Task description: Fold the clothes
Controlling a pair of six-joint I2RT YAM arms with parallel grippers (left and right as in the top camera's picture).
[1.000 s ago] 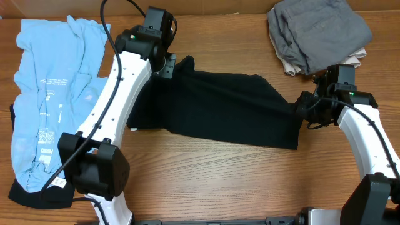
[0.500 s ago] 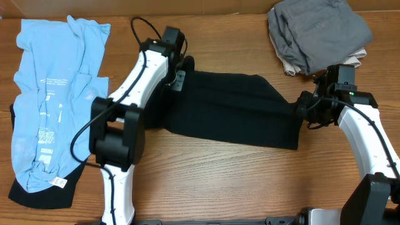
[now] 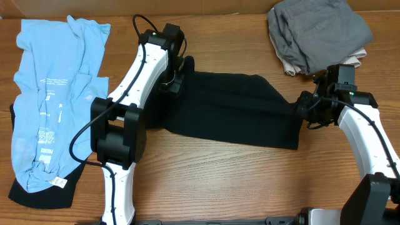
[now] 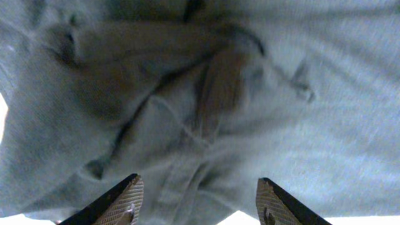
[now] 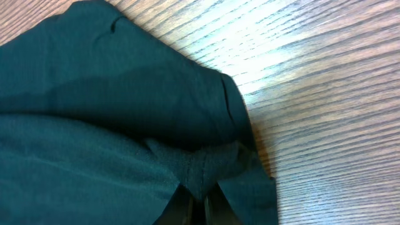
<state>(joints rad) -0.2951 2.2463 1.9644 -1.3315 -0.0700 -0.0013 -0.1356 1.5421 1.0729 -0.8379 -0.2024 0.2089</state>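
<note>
Jaws of the left gripper [image 4: 200, 201] stand apart, with nothing between the two fingertips [image 4: 120, 200]. Just past them, creased cloth fills the left wrist view and looks pale and washed out. Whether the tips touch it cannot be told. From overhead, this gripper [image 3: 177, 78] sits over the upper left corner of the black T-shirt [image 3: 231, 109], and its white arm runs down and left across the shirt's left part. Right gripper [image 5: 200, 209] is closed, pinching a bunched fold at the black T-shirt's edge. Fabric puckers where the fingers meet, and bare wood shows to the right and above. Overhead puts that gripper [image 3: 302, 107] at the shirt's right edge, arm coming in from the lower right. The shirt lies flat on the table [image 3: 219, 181] near the middle, stretched wide between the two grippers, with its lower right corner hanging lower than its left. A light blue tee [image 3: 56, 81] with white print lies spread and wrinkled along the left side of the table, well apart from the black shirt. A dark garment [image 3: 37, 197] pokes out from under its lower end, with a small white tag [image 3: 57, 182] beside it. A crumpled grey garment [image 3: 315, 28] lies at top right, with a beige garment [image 3: 356, 59] showing under its lower right edge, near the right arm's wrist.
</note>
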